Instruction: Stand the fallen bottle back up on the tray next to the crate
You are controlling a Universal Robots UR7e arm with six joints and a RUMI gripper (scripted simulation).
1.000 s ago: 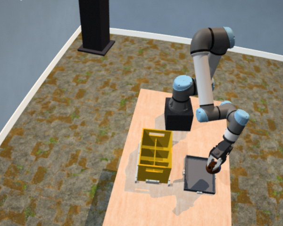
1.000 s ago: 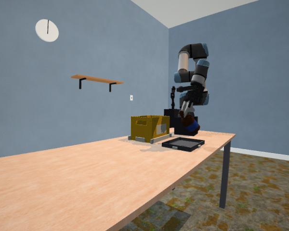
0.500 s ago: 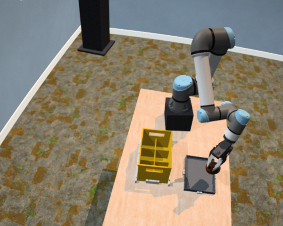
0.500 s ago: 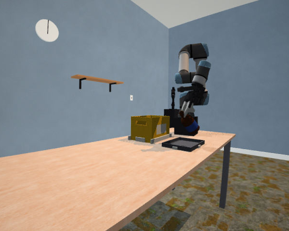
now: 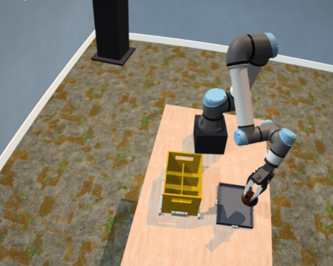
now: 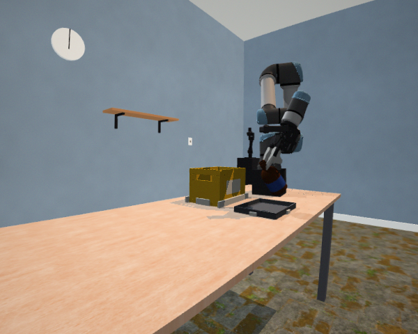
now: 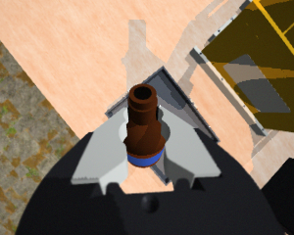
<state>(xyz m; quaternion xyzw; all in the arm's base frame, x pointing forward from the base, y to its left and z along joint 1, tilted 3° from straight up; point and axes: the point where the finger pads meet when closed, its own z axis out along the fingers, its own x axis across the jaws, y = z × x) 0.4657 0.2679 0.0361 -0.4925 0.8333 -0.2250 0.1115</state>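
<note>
The brown bottle with a blue band is held in the air, tilted, its open neck up and its base down to the right in the exterior view. My gripper is shut on the bottle around its neck and shoulder. The dark, shallow tray lies flat on the table below. In the top view the bottle overlaps the tray's right rim, and there is a visible gap under it in the exterior view.
The yellow crate stands left of the tray in the top view, with grey brackets at its foot. The robot's black base block stands behind them. The table's right edge runs close beside the tray.
</note>
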